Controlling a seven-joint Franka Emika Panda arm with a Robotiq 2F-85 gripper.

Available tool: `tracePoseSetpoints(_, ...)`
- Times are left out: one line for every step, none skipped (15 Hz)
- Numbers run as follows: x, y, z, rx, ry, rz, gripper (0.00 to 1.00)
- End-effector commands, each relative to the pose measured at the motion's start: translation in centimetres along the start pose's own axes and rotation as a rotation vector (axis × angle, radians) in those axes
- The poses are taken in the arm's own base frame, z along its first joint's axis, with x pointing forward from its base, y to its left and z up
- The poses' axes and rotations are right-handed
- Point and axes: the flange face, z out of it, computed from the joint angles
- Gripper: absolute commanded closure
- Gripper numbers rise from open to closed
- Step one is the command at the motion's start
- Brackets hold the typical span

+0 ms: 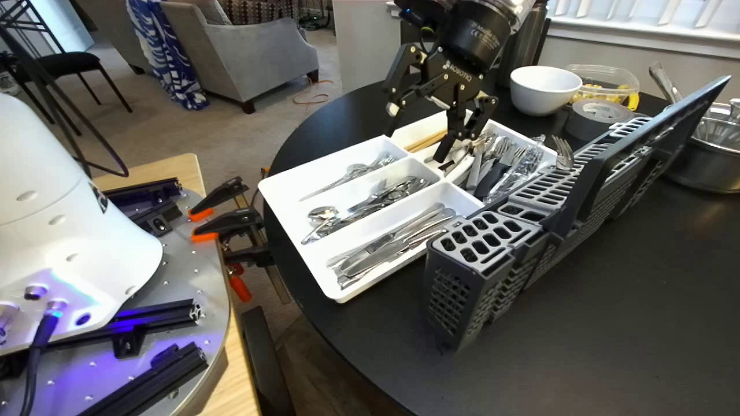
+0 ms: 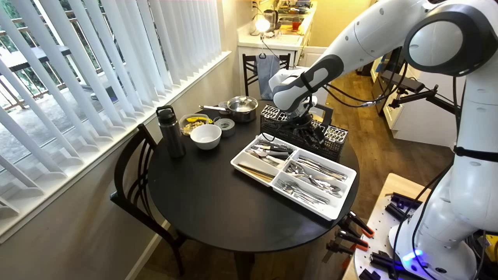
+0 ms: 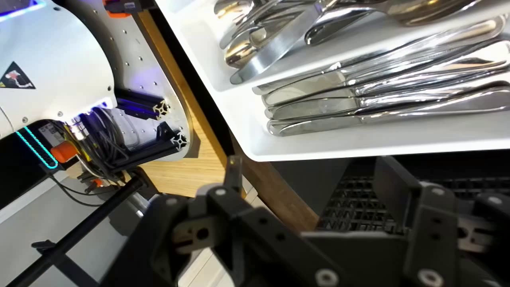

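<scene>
My gripper (image 1: 417, 140) is open and empty. It hangs in the air above the tray and basket, also in the wrist view (image 3: 314, 177). The dark cutlery basket (image 1: 488, 240) shows between and below its fingers in the wrist view (image 3: 358, 203). A fork (image 1: 563, 153) stands tines up in the basket. The white divided tray (image 1: 292, 185) lies alongside, also in the wrist view (image 3: 326, 146). It holds knives (image 3: 382, 99), spoons (image 3: 263, 44), forks (image 2: 299, 190), chopsticks (image 2: 256, 172) and mixed black-handled utensils (image 2: 272, 147). The gripper hides part of the basket (image 2: 334, 134).
A white bowl (image 2: 206, 136), a tape roll (image 2: 226, 127), a food container (image 2: 194, 122), a lidded pot (image 2: 244, 111) and a tall bottle (image 2: 171, 132) stand on the round black table (image 2: 218, 206). A chair (image 2: 134, 182) stands beside it. Clamps (image 1: 231, 222) sit at the table edge.
</scene>
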Motion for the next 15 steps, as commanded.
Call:
tracePoseSetpoints(0.2, 0.7, -0.8, 0.048, -0.021, -0.066, 0.00)
tracePoseSetpoints(0.1, 0.9, -0.9, 0.071, -0.021, -0.098, 0.00)
tracePoseSetpoints(0.1, 1.0, -1.0, 0.089, -0.027, -0.113, 0.00)
tracePoseSetpoints(0.2, 1.1, -1.2, 0.125, -0.030, -0.127, 0.00)
tracePoseSetpoints(0.3, 1.2, -1.4, 0.156, -0.039, -0.134, 0.00)
tracePoseSetpoints(0.5, 1.3, -1.8, 0.199, -0.061, -0.131, 0.00)
tracePoseSetpoints(0.9, 1.2, -2.1, 0.241, -0.110, -0.104, 0.00)
tracePoseSetpoints(1.3, 1.1, -2.3, 0.269, -0.159, -0.069, 0.00)
tracePoseSetpoints(1.7, 1.0, -2.1, 0.257, -0.208, -0.025, 0.00)
tracePoseSetpoints(1.8, 1.0, -1.7, 0.245, -0.237, 0.030, 0.00)
tracePoseSetpoints(2.2, 1.2, -1.5, 0.238, -0.272, 0.066, 0.00)
tracePoseSetpoints(2.6, 1.4, -1.2, 0.242, -0.309, 0.099, 0.00)
tracePoseSetpoints(3.0, 1.5, -1.0, 0.246, -0.337, 0.125, 0.00)
tracePoseSetpoints(3.3, 1.6, -0.8, 0.256, -0.351, 0.137, 0.00)
tracePoseSetpoints(3.6, 1.9, -0.5, 0.261, -0.350, 0.135, 0.00)
